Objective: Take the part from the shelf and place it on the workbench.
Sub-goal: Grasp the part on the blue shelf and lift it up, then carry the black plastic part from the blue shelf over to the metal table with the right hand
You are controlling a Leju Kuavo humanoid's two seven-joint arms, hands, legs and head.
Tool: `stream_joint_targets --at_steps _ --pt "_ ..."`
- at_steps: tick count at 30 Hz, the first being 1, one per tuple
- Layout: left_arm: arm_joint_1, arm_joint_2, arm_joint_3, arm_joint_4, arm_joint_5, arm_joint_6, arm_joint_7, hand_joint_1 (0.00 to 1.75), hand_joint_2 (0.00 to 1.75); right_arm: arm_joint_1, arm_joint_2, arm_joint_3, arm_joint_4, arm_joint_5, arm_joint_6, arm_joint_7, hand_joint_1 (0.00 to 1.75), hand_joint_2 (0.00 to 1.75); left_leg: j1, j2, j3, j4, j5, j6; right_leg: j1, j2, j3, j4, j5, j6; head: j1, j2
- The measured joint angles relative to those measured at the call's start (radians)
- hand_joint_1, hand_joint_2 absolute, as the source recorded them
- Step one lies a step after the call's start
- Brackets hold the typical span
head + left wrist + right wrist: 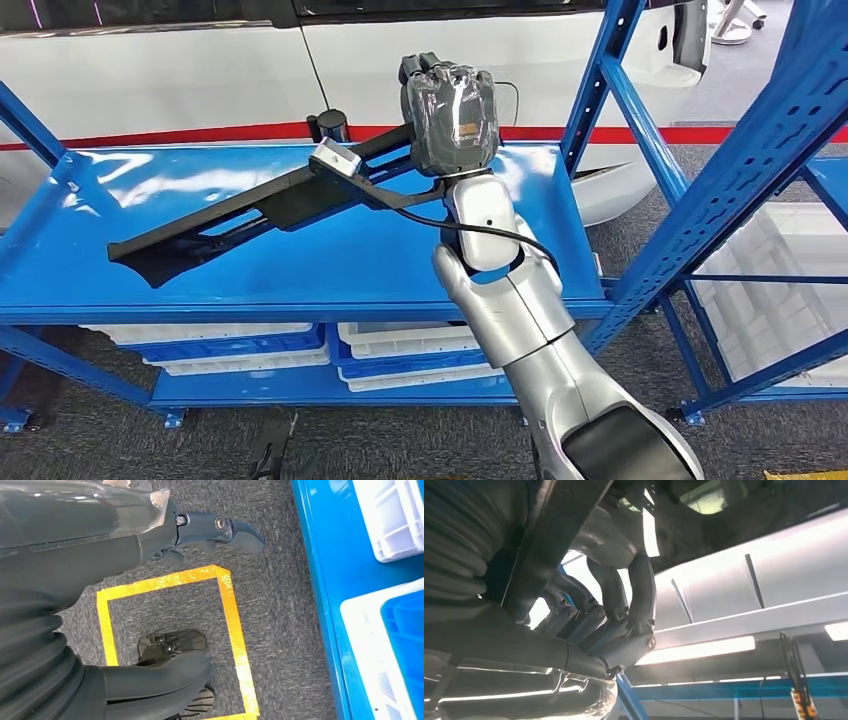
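Observation:
A long black plastic part (240,210) stretches across the blue shelf (330,270), its left end low over the shelf surface. My right hand (452,115) reaches in over the shelf's right half and grips the part's right end. In the right wrist view the dark fingers (624,605) curl around the black part (559,525). My left hand (100,545) hangs over grey floor, fingers (220,527) and thumb apart, holding nothing.
A white car body with a red stripe (200,70) stands right behind the shelf. A small black object (330,125) sits at the shelf's back edge. White and blue bins (400,345) fill the lower level. Blue uprights (600,90) and a second rack (770,260) stand right. Yellow floor tape (230,600) lies below.

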Motion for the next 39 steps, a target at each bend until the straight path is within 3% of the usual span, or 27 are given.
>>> stream_joint_targets --at_steps 4,12,14,16,17,18,20,21,23,24,25,26,28,29,31,33,35,37,38,39 --pt "0.001 0.004 0.003 0.0 0.0 0.0 -0.001 0.0 1.75 -0.001 0.016 -0.004 -0.005 0.0 0.0 -0.01 1.75 1.75 0.008 -0.002 -0.021 0.036 -0.041 -0.019 -0.007 0.001 -0.012 -0.007 0.014 -0.028 -0.005 0.0" --pt "0.001 0.004 0.003 0.0 0.0 0.0 -0.002 0.0 1.75 -0.002 0.019 -0.004 -0.006 0.0 0.0 -0.012 1.75 1.75 0.008 -0.002 -0.03 0.059 -0.065 -0.022 -0.006 0.001 -0.015 -0.007 0.016 -0.033 -0.009 0.0" --pt "0.001 0.004 0.004 0.0 0.001 0.0 -0.002 0.0 1.75 -0.002 0.021 -0.005 -0.007 0.0 0.0 -0.013 1.75 1.75 0.009 -0.003 -0.047 0.102 -0.096 -0.024 -0.005 0.0 -0.019 -0.007 0.019 -0.037 -0.012 0.0" --pt "0.001 0.006 0.004 0.0 0.003 -0.002 -0.002 0.0 1.75 -0.001 0.023 -0.005 -0.007 -0.001 -0.001 -0.017 1.75 1.75 0.01 -0.003 -0.081 0.198 -0.147 -0.028 -0.002 -0.001 -0.033 -0.007 0.029 -0.044 -0.016 0.0" --pt "0.002 0.008 0.004 0.0 0.003 -0.002 -0.002 0.0 1.75 0.001 0.024 -0.005 -0.007 -0.001 -0.001 -0.018 1.75 1.75 0.01 -0.003 -0.072 0.209 -0.148 -0.028 0.0 -0.001 -0.045 -0.006 0.038 -0.045 -0.017 0.0" --pt "0.001 0.009 0.005 0.0 0.004 -0.003 -0.002 0.0 1.75 0.002 0.025 -0.006 -0.008 -0.001 -0.001 -0.019 1.75 1.75 0.011 -0.003 -0.035 0.169 -0.137 -0.025 0.002 -0.001 -0.057 -0.006 0.049 -0.043 -0.018 0.0" --pt "-0.002 0.011 0.005 0.0 0.005 -0.002 -0.002 0.0 1.75 0.001 0.028 -0.014 -0.017 -0.002 -0.003 -0.021 1.75 1.75 0.006 -0.005 0.047 0.04 -0.08 -0.007 0.003 -0.001 -0.075 -0.007 0.075 -0.022 -0.019 0.0" --pt "-0.004 0.012 0.007 0.0 0.007 -0.001 -0.002 0.0 1.75 -0.001 0.03 -0.02 -0.023 -0.007 -0.004 -0.023 1.75 1.75 0.003 -0.005 0.056 0.002 -0.057 0.008 0.003 -0.001 -0.094 0.03 0.049 -0.017 -0.015 0.0" --pt "-0.005 0.015 0.014 -0.001 0.016 0.0 -0.003 0.0 1.75 -0.003 0.03 -0.033 -0.033 -0.034 -0.006 -0.039 1.75 1.75 -0.002 -0.001 0.004 -0.003 -0.003 0.033 0.003 -0.002 -0.133 0.181 -0.035 -0.01 -0.006 0.0" --pt "-0.005 0.017 0.017 -0.001 0.02 0.001 -0.004 0.0 1.75 -0.004 0.031 -0.036 -0.034 -0.049 -0.008 -0.046 1.75 1.75 -0.005 0.0 -0.022 -0.002 0.018 0.037 0.005 -0.002 -0.132 0.239 -0.072 -0.009 -0.001 0.0" --pt "-0.005 0.019 0.021 -0.001 0.024 0.001 -0.005 0.0 1.75 -0.005 0.033 -0.037 -0.034 -0.062 -0.009 -0.053 1.75 1.75 -0.008 0.0 -0.043 -0.001 0.033 0.037 0.006 -0.002 -0.102 0.237 -0.072 -0.004 0.0 0.0" --pt "-0.005 0.02 0.022 -0.001 0.026 0.002 -0.007 0.0 1.75 -0.007 0.036 -0.037 -0.034 -0.069 -0.009 -0.055 1.75 1.75 -0.009 0.0 -0.053 0.0 0.043 0.035 0.009 -0.002 -0.049 0.172 -0.059 -0.004 0.0 0.0" --pt "-0.005 0.022 0.025 -0.001 0.03 0.005 -0.009 0.0 1.75 -0.014 0.046 -0.037 -0.036 -0.079 -0.012 -0.056 1.75 1.75 -0.012 0.0 -0.07 0.001 0.06 0.027 0.017 -0.004 0.05 0.036 -0.06 -0.016 -0.002 0.0" --pt "-0.005 0.022 0.027 -0.001 0.032 0.007 -0.009 0.0 1.75 -0.018 0.05 -0.037 -0.037 -0.084 -0.014 -0.057 1.75 1.75 -0.012 0.0 -0.074 0.0 0.068 0.022 0.021 -0.004 0.072 -0.005 -0.066 -0.023 -0.002 0.0" --pt "-0.005 0.023 0.03 -0.002 0.036 0.009 -0.009 0.0 1.75 -0.025 0.055 -0.039 -0.038 -0.096 -0.018 -0.058 1.75 1.75 -0.01 0.0 -0.078 -0.005 0.085 0.008 0.025 -0.005 0.072 -0.025 -0.06 -0.035 -0.003 0.0" --pt "-0.004 0.024 0.033 -0.002 0.044 0.01 -0.01 0.0 1.75 -0.029 0.058 -0.04 -0.037 -0.119 -0.02 -0.066 1.75 1.75 -0.006 -0.003 -0.09 0.01 0.063 -0.006 0.02 -0.007 0.063 -0.032 -0.039 -0.049 -0.002 0.0" --pt "-0.004 0.026 0.04 -0.002 0.052 0.01 -0.012 0.0 1.75 -0.032 0.06 -0.042 -0.037 -0.16 -0.021 -0.082 1.75 1.75 -0.001 -0.006 -0.119 0.09 -0.026 -0.021 0.014 -0.01 0.045 -0.035 -0.015 -0.06 -0.008 0.0" --pt "-0.002 0.029 0.046 -0.002 0.058 0.01 -0.015 0.0 1.75 -0.033 0.06 -0.044 -0.036 -0.212 -0.016 -0.096 1.75 1.75 0.005 -0.006 -0.152 0.214 -0.108 -0.033 0.014 -0.01 0.016 -0.035 0.008 -0.062 -0.014 0.0" --pt "-0.001 0.031 0.047 -0.002 0.061 0.01 -0.016 0.0 1.75 -0.033 0.06 -0.045 -0.036 -0.232 -0.011 -0.101 1.75 1.75 0.008 -0.006 -0.157 0.256 -0.117 -0.037 0.013 -0.01 0.001 -0.034 0.019 -0.06 -0.014 0.0" --pt "0.001 0.033 0.048 -0.002 0.063 0.01 -0.018 0.0 1.75 -0.033 0.06 -0.045 -0.037 -0.248 -0.007 -0.103 1.75 1.75 0.011 -0.006 -0.147 0.272 -0.107 -0.041 0.012 -0.01 -0.014 -0.033 0.031 -0.057 -0.015 0.0"
